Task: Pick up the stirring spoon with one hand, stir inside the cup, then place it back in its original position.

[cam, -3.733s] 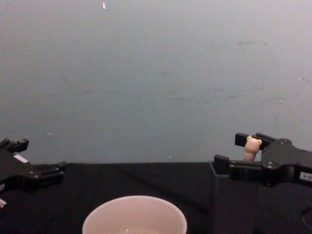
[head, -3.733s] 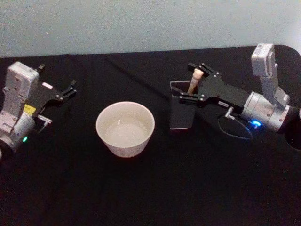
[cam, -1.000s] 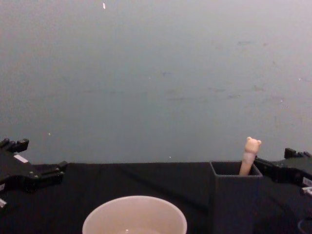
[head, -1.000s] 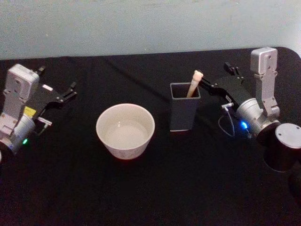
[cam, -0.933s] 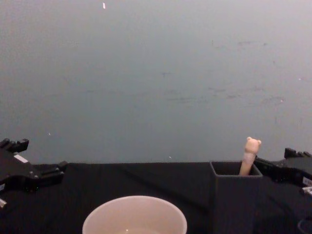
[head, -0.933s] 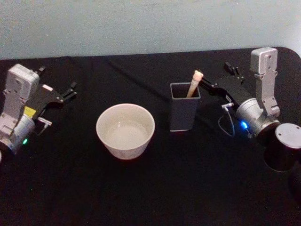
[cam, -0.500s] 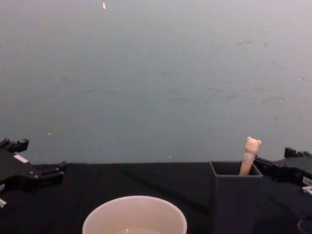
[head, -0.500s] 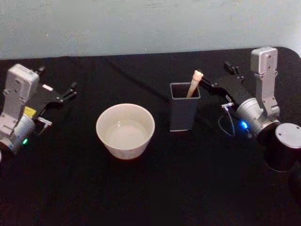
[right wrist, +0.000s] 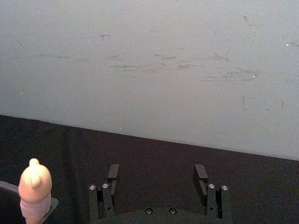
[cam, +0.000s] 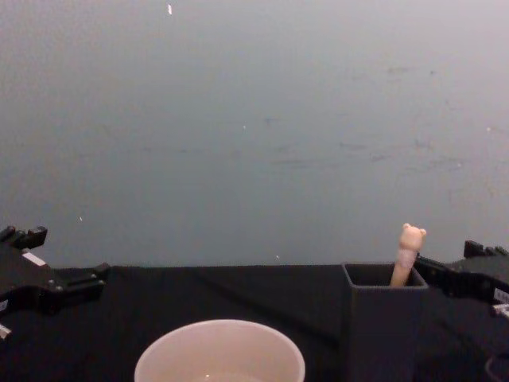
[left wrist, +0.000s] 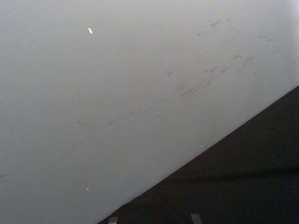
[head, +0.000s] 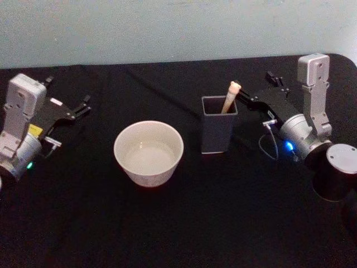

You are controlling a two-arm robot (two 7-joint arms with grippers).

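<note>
A: Where is the stirring spoon point(head: 230, 96)?

B: It stands in the dark grey holder point(head: 218, 133), leaning against the corner nearest the right gripper point(head: 261, 95). In the head view the beige handle and bear head rise above the holder's square mouth; the dark neck and bowl are hidden inside. The chest view shows the bear head poking above the rim, tilted slightly.

A: And the right gripper?

B: It sits just beside the holder on the robot's right side, its fingers point(right wrist: 109, 182) spread apart with nothing between them. In the right wrist view the two fingers are well apart, with black table point(head: 184, 223) showing between them, and the spoon's bear head stands off to one side, outside the gap. Whether a fingertip touches the handle, I cannot tell.

A: The cup point(head: 148, 153)?

B: It is upright on the table, on the robot's left of the holder and a little closer to the robot, clearly apart from it. It is wide, round and off-white, and its inside looks pale and glossy at the bottom.

A: What about the left gripper point(head: 83, 105)?

B: It rests over the table's far left side, well apart from the cup. Its fingers point(cam: 89, 279) are parted and grip nothing.

A: Anything else around?

B: A dark cylinder with a pale top point(head: 335, 172) shows at the right edge, by the right arm. A pale wall point(cam: 254, 119) stands behind the table.
</note>
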